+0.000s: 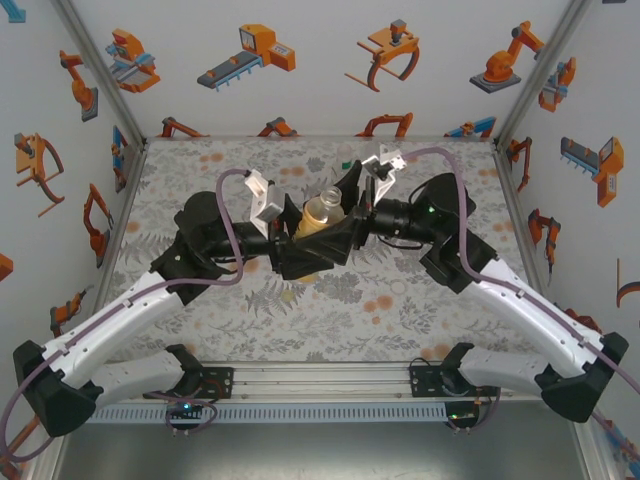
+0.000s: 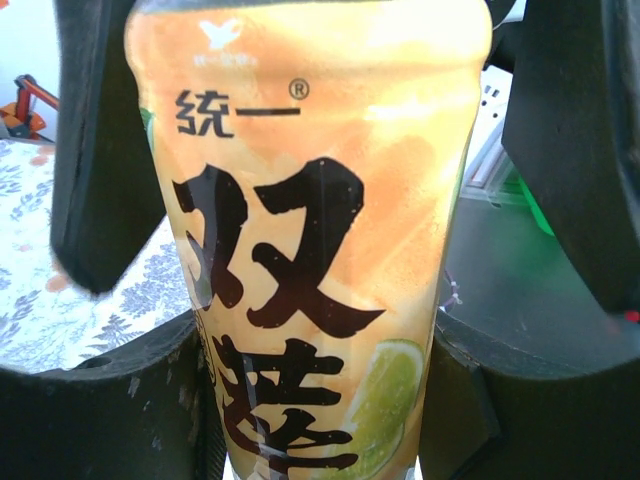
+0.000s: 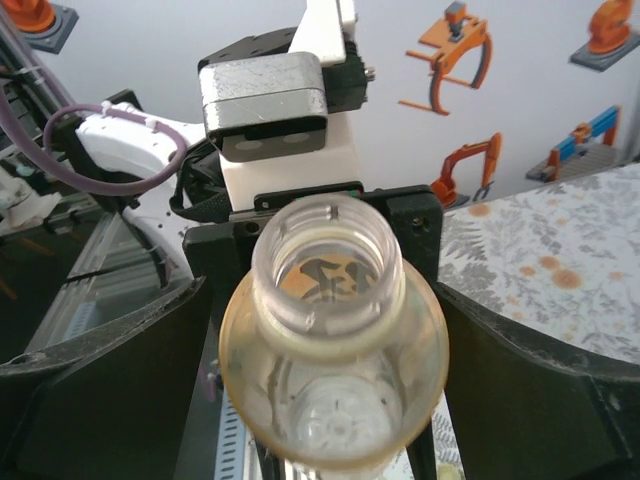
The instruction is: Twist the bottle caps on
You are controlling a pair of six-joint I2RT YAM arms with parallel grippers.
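An amber-yellow bottle (image 1: 322, 210) with black characters and a lime slice on its label (image 2: 320, 200) is held above the middle of the table. My left gripper (image 1: 308, 238) (image 2: 320, 150) is shut on its body, a black finger pressed against each side. The threaded neck (image 3: 328, 255) is open, with no cap on it. My right gripper (image 1: 352, 205) (image 3: 325, 360) stands open around the bottle's shoulder, its fingers close beside the plastic. The bottle caps are out of view.
A small green object (image 1: 345, 163) lies on the flowered table (image 1: 440, 300) behind the grippers. The left wrist's camera housing (image 3: 265, 110) sits just beyond the bottle, facing my right gripper. Walls with robot pictures close in three sides.
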